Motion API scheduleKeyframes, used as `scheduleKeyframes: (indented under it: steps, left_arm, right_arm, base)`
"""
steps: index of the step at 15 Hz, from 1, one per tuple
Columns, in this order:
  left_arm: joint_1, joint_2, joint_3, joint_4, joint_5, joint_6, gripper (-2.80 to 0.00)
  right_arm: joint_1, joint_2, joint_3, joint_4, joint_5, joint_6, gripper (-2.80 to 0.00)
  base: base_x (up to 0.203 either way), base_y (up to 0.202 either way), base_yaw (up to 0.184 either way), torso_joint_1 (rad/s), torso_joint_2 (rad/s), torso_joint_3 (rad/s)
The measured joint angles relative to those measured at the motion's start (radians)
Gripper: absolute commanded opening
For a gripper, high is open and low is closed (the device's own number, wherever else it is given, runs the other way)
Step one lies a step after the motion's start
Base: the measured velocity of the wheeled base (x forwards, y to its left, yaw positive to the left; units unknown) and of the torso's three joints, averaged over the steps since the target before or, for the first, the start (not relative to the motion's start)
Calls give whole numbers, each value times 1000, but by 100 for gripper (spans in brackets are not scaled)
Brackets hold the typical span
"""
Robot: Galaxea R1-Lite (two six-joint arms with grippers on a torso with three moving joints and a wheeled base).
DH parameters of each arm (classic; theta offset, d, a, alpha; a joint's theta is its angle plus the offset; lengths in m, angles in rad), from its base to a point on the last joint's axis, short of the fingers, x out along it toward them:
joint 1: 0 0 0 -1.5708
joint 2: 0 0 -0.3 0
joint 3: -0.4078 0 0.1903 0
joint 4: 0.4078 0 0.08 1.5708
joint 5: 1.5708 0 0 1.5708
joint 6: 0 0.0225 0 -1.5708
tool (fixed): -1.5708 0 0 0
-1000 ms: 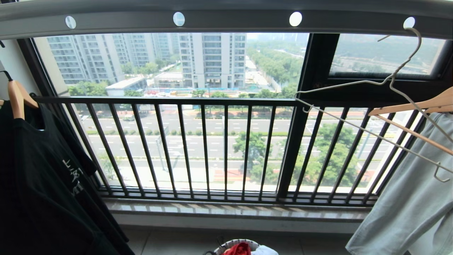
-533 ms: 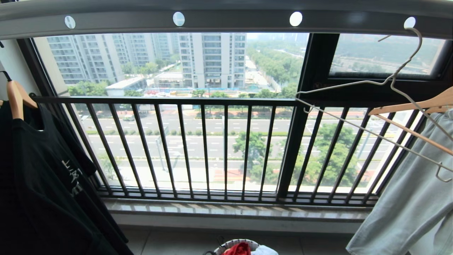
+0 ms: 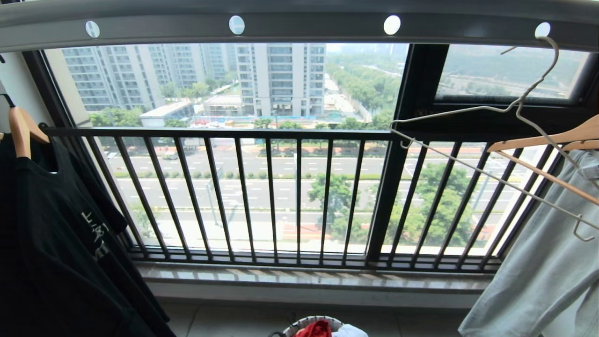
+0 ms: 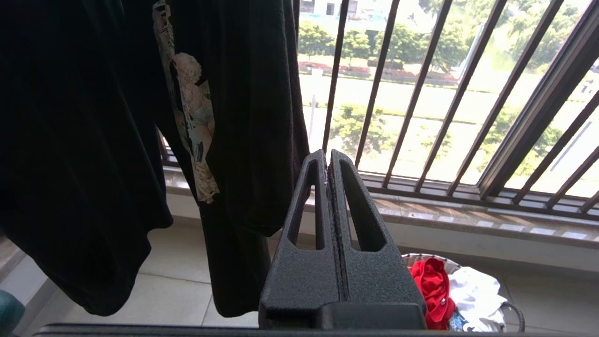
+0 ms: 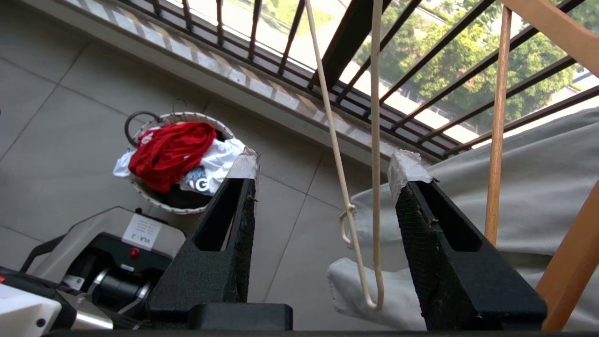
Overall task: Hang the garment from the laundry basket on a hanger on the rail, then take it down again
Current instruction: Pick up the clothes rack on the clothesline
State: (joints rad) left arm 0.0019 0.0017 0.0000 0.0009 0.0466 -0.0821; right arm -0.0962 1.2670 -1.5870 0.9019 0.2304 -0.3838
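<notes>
Three views carry this moment, and we take the head one first. Neither of our arms shows there. The rail [image 3: 299,28] runs across the top, and the hanger [image 3: 491,140] hooks into the rail's hole at the far right, hanging bare and tilted. Below the rail at that same end, a wooden hanger [image 3: 552,140] bears the pale grey-green garment [image 3: 543,276]; at the rail's left end the black T-shirt [image 3: 51,243] hangs. Far beneath the rail's middle, the laundry basket [image 3: 306,323] sits on the floor with the garment [image 3: 316,329] in it, so we judge it has not yet been hung.

From the left wrist, our left pincer [image 4: 329,161] is pressed fully together and holds nothing; it sits parked beside the black T-shirt [image 4: 140,117], well short of the laundry basket [image 4: 512,311], where the garment [image 4: 433,290] lies crumpled next to white cloth [image 4: 472,292].

From the right wrist, our right pincer [image 5: 323,168] stands moderately wide, its taped tips on either side of the hanger [image 5: 374,140]. The hanger's thin wires pass between the jaws, and we cannot tell whether either touches. We judge the spread is there to take the wire. The garment [image 5: 171,150] rests in the laundry basket [image 5: 154,196], well apart from this pincer, the pale grey-green garment [image 5: 524,187] just beside it.
</notes>
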Motion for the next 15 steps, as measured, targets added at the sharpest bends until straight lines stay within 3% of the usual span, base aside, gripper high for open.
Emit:
scheduleKeyframes:
  steps: [5,15]
  left_arm:
    - [0,0,0,0,0,0,-280]
    - [0,0,0,0,0,0,-280]
  right_arm:
    - [-117,63,14,-84,138,-34,0]
    - [-139,116,221,-210,177,-49,0]
  base:
    - [0,0,0,0,0,0]
    - [0,0,0,0,0,0]
